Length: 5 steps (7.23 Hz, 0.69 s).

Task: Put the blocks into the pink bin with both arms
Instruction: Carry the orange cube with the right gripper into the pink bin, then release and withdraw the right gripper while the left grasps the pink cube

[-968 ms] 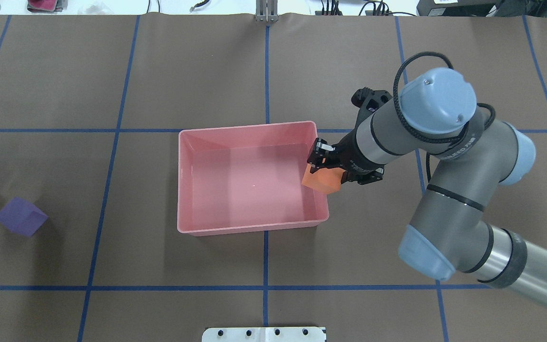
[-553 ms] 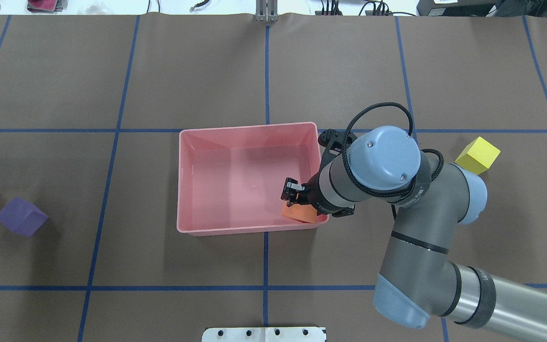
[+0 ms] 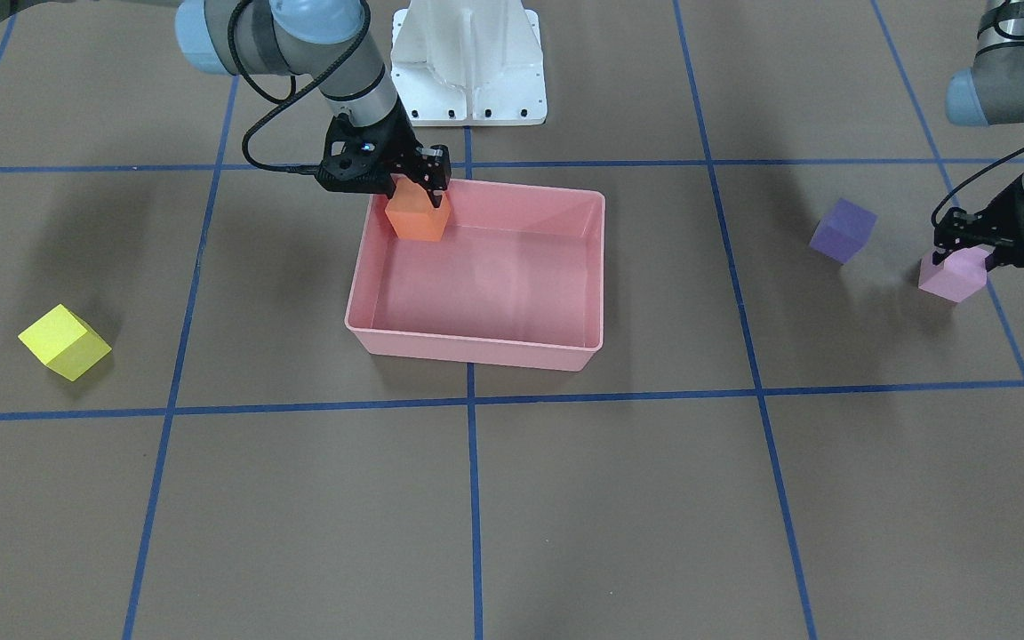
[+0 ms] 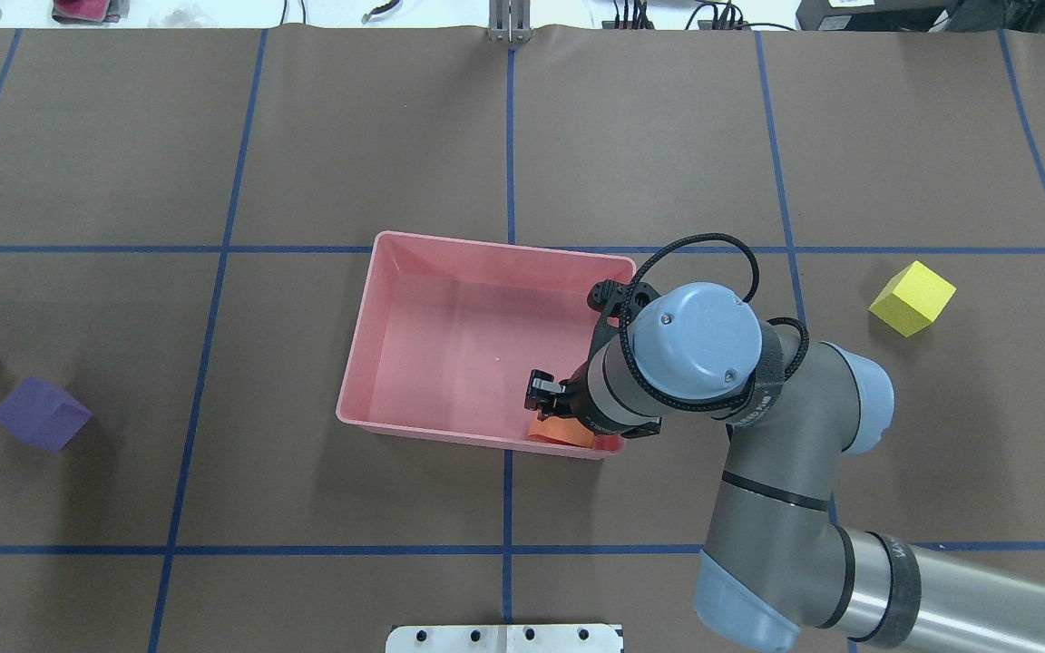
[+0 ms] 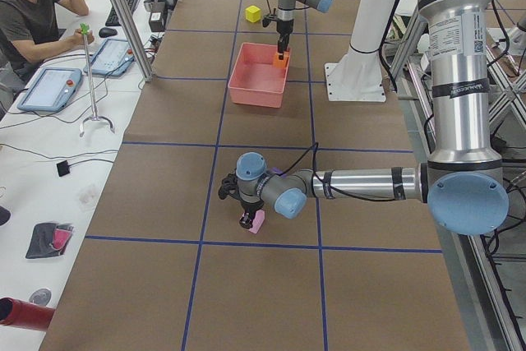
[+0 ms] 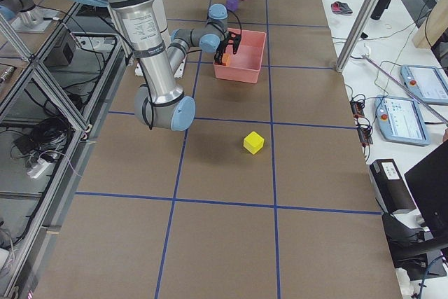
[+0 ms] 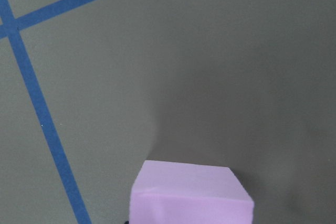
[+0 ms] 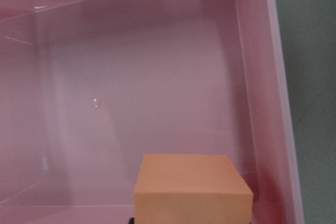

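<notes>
Brown surface holds the bin, where my right pincer squeezes the orange block low for a soft drop; my left pincer straddles the pink block, grip unclear.

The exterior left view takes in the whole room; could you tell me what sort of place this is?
Most likely a robotics lab or test cell: a white pedestal for the robot, a blue tape grid on the table, and a seated person at a side bench with touchscreen pendants.
</notes>
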Tool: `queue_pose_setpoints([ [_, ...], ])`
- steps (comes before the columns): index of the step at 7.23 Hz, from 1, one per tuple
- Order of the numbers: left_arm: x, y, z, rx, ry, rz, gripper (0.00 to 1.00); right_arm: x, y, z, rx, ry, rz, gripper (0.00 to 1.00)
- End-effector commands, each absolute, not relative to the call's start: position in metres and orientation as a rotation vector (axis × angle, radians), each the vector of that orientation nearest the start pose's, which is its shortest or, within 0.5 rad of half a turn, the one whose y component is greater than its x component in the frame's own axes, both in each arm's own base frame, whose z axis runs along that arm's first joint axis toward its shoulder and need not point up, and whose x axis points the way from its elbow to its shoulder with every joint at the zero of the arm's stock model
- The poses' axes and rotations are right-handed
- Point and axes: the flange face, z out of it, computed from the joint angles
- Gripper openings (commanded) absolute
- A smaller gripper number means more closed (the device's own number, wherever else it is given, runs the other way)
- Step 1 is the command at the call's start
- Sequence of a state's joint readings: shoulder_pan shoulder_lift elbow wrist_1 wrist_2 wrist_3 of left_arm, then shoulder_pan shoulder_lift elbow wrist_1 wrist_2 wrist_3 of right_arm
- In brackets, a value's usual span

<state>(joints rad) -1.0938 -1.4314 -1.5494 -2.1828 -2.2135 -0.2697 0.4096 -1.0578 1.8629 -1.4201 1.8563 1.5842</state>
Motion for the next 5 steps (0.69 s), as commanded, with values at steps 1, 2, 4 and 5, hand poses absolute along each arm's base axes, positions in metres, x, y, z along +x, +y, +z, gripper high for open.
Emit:
queue_pose_setpoints([
  [1, 0.145, -0.440, 0.671, 0.179, 0.754, 0.341, 0.00, -0.519, -0.355, 0.211, -0.037, -1.002, 0.273, 1.00],
  [2, 0.146, -0.443, 0.667, 0.180, 0.758, 0.331, 0.00, -0.512, -0.365, 0.195, -0.039, -1.014, 0.283, 1.00],
  [4, 0.153, -0.448, 0.653, 0.169, 0.806, 0.325, 0.00, -0.475, -0.379, 0.156, -0.064, -1.028, 0.302, 1.00],
  [5, 0.163, -0.458, 0.612, 0.165, 0.888, 0.269, 0.00, -0.426, -0.398, 0.149, -0.088, -1.020, 0.339, 1.00],
])
